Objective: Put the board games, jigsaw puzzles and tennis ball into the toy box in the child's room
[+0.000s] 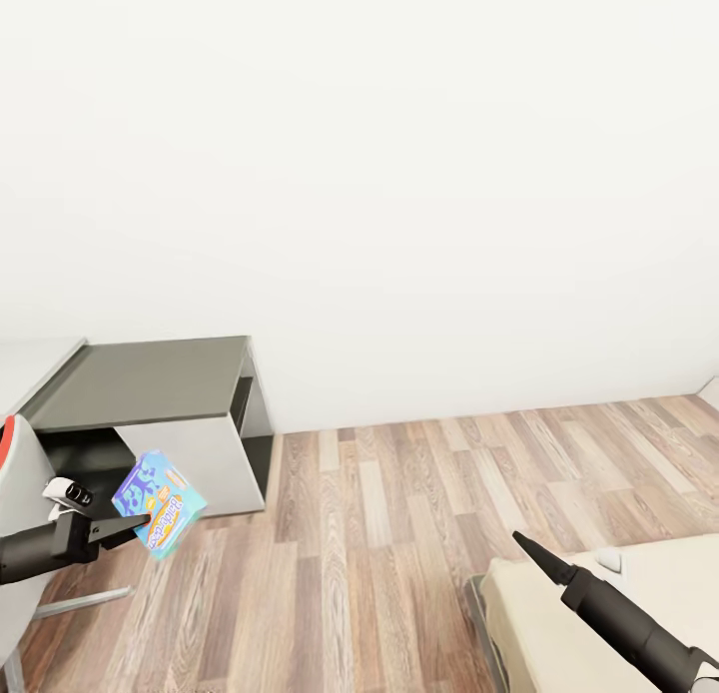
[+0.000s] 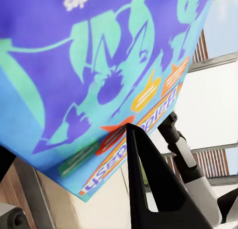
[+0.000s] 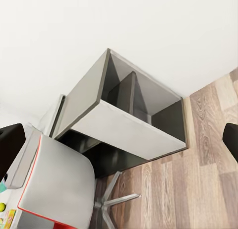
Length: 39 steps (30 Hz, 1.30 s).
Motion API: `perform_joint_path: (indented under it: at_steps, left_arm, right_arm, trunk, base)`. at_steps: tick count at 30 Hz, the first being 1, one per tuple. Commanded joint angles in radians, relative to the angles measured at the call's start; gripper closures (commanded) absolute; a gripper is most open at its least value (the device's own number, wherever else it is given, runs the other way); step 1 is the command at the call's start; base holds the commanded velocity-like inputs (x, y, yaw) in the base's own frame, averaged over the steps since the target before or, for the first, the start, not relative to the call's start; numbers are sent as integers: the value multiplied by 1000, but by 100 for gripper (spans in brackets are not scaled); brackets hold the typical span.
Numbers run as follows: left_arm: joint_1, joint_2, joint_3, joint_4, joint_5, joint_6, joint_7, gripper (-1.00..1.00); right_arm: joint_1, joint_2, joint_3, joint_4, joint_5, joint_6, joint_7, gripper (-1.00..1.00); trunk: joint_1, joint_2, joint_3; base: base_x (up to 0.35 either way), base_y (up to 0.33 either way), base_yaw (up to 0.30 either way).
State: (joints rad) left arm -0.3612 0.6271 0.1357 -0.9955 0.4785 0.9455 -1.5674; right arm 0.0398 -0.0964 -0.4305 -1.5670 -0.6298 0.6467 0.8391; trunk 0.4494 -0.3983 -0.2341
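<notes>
A blue board game box (image 1: 160, 515) with teal figures and orange lettering hangs tilted above the floor at the lower left, with my left gripper (image 1: 138, 530) shut on its lower edge. Up close in the left wrist view the box (image 2: 99, 75) looms large, and a black finger (image 2: 148, 179) presses its printed front. My right gripper (image 1: 527, 547) reaches out over the corner of the bed (image 1: 599, 623) at the lower right. In the right wrist view its fingers (image 3: 10, 149) stand far apart, open and empty. A small yellow-green round thing (image 3: 2, 206) peeks in at that picture's edge.
A dark grey desk unit (image 1: 150, 383) with open shelves stands against the white wall at the left. In front of it is a white chair with red trim (image 1: 15, 483), whose star base (image 3: 116, 201) rests on the wood floor (image 1: 399, 533).
</notes>
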Motion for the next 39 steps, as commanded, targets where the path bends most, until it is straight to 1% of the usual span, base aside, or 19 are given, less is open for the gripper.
perform_joint_path:
  at_steps: [1, 6, 12, 19, 23, 32, 39]
  left_arm:
    - [-1, 0, -1, 0, 0, 10, -3, 100]
    - [-1, 0, -1, 0, 1, 10, -3, 100]
    - [-1, 0, -1, 0, 1, 10, -3, 100]
    - [-1, 0, -1, 0, 1, 9, -3, 100]
    - [-1, 0, -1, 0, 1, 8, -3, 100]
    - [-1, 0, -1, 0, 1, 6, -3, 100]
    - [-1, 0, -1, 0, 0, 6, -3, 100]
  right_arm:
    - [0, 0, -1, -1, -6, 7, -3, -100]
    - [0, 0, 0, -1, -7, 7, -12, -100]
    - [0, 0, 20, 0, -5, 7, -19, -100]
    - [0, 0, 24, 0, -7, 7, -32, -100]
    - [0, 0, 33, 0, -6, 7, -35, -100]
    - [0, 0, 36, 1, -5, 7, -38, -100]
    - [0, 0, 36, 1, -7, 7, -55, -100]
  trunk:
    - [1, -2, 0]
    - [1, -2, 6]
    - [1, -2, 13]
    - [1, -2, 22]
    - [1, -2, 27]
    - [1, -2, 38]
    - [1, -2, 47]
  base:
    - [0, 0, 214]
    - [0, 0, 214]
    - [0, 0, 214]
    - [0, 0, 214]
    - [0, 0, 214]
    - [0, 0, 215]
    - [31, 42, 214]
